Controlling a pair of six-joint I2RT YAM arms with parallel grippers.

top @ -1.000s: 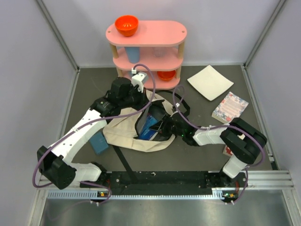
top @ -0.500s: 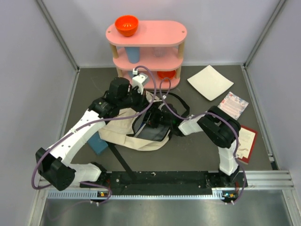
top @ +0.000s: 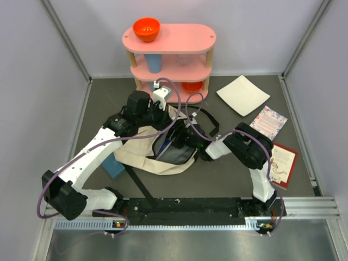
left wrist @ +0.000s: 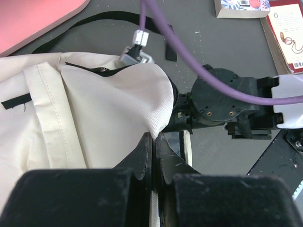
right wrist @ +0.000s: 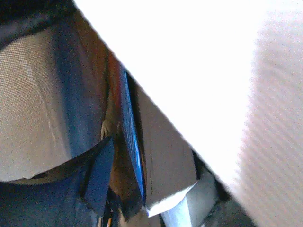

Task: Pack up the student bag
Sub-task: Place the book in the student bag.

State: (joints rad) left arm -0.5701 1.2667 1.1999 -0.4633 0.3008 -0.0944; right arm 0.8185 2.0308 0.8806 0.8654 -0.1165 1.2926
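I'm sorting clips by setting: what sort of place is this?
Probably a robot lab test cell: plain grey panel walls around a dark table, two arms bolted to a metal rail, a staged pink three-tier shelf and cream fabric backpack.

left hand pinched closed, right arm folded inward

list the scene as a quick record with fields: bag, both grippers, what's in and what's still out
student bag: cream, slumped, mouth open toward the right arm
left gripper: shut, pinching the bag's opening edge
right gripper: reached into the bag's mouth, fingers hidden
inside bag: blue book, seen edge-on
outside bag: floral book and red-bordered book on the right side; flat blue item by the bag's left side
backdrop: pink shelf with orange bowl on top
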